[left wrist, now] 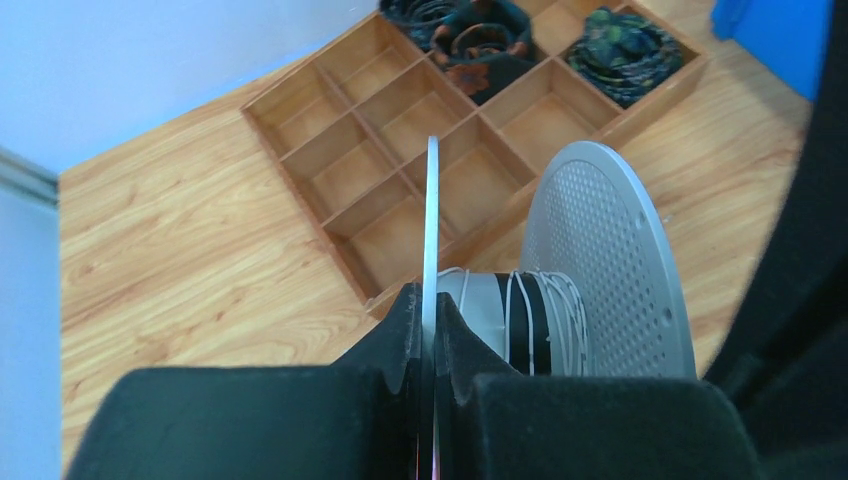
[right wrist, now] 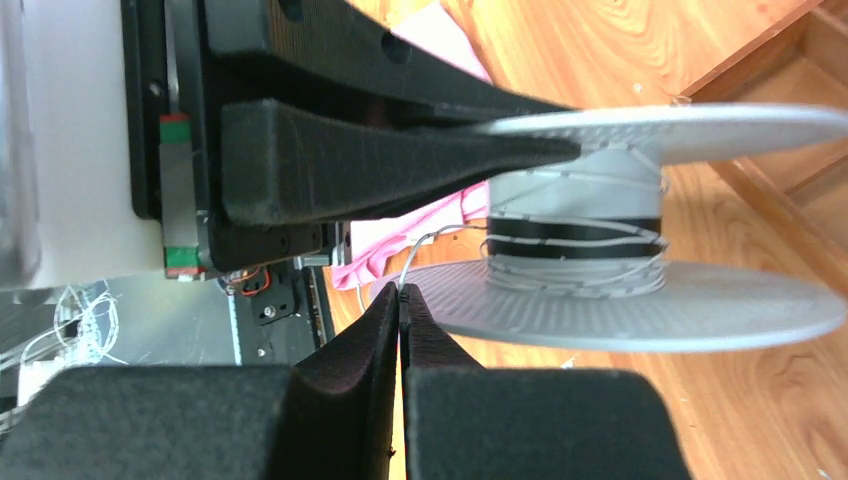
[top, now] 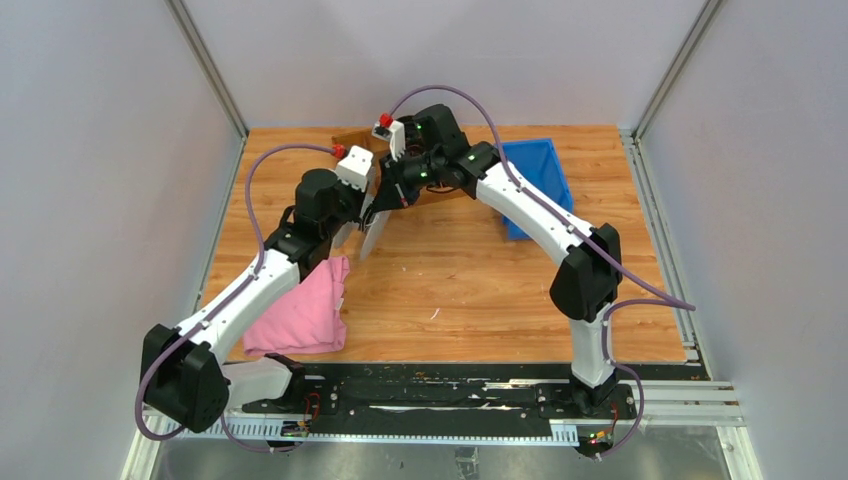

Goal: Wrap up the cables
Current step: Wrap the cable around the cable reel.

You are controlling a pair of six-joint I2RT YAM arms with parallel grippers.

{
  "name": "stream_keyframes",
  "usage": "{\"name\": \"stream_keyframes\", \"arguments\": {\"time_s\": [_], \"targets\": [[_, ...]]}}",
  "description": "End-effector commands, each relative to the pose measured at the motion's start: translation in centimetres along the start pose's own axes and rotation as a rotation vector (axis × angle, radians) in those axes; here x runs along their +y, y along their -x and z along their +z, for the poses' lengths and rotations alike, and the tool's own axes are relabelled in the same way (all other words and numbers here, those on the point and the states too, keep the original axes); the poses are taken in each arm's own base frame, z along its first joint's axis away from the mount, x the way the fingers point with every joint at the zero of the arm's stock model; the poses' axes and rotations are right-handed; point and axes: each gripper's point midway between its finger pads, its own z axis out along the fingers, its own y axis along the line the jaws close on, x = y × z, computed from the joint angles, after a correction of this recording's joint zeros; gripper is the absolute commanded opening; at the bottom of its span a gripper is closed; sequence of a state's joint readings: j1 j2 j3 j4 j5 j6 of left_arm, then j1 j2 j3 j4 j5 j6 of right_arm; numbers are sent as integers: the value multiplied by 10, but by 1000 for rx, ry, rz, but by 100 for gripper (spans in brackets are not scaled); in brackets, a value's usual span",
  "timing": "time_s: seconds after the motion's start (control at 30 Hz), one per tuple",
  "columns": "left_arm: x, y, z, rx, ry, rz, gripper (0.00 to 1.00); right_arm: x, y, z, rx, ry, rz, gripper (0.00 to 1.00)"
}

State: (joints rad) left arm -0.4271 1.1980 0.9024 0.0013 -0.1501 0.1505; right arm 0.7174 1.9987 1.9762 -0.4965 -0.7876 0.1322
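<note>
My left gripper [left wrist: 430, 300] is shut on the thin edge of one flange of a grey spool [left wrist: 610, 260], holding it above the table. The thin white cable [left wrist: 560, 320] is wound in several turns round the spool's grey and black hub. In the right wrist view a loose end of the cable [right wrist: 415, 255] runs from the hub down to my right gripper [right wrist: 402, 292], which is shut on it just beside the lower flange of the spool [right wrist: 640, 310]. From above, the left gripper [top: 366, 208] and the right gripper [top: 401, 198] meet at the spool [top: 373, 238] near the table's back middle.
A wooden compartment tray [left wrist: 306, 200] lies beyond the spool, with dark coiled bundles [left wrist: 470, 30] in its far cells. A blue bin [top: 540, 170] stands at the back right, under the right arm. A pink cloth [top: 305, 310] lies at the front left.
</note>
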Motion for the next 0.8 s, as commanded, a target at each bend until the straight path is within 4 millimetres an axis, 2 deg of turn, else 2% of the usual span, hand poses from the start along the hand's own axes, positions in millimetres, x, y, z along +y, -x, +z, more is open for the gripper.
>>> {"name": "stream_keyframes", "arguments": {"time_s": [0.0, 0.17, 0.37, 0.47, 0.63, 0.77], "targets": [[-15, 36, -12, -139, -99, -3, 0, 5, 24, -20, -51, -48, -85, 1], [-28, 37, -15, -153, -175, 15, 0, 1, 24, -20, -53, -69, -35, 1], [-38, 37, -17, -157, -232, 13, 0, -10, 22, -19, -47, -118, -59, 1], [-39, 36, -17, -151, -238, 7, 0, -19, 21, -21, -44, -157, -121, 1], [-47, 36, -21, -152, -285, 10, 0, -25, 24, -29, -46, -176, -332, 1], [-53, 37, -25, -153, -329, 10, 0, -28, 27, -38, -73, -132, -378, 1]]}}
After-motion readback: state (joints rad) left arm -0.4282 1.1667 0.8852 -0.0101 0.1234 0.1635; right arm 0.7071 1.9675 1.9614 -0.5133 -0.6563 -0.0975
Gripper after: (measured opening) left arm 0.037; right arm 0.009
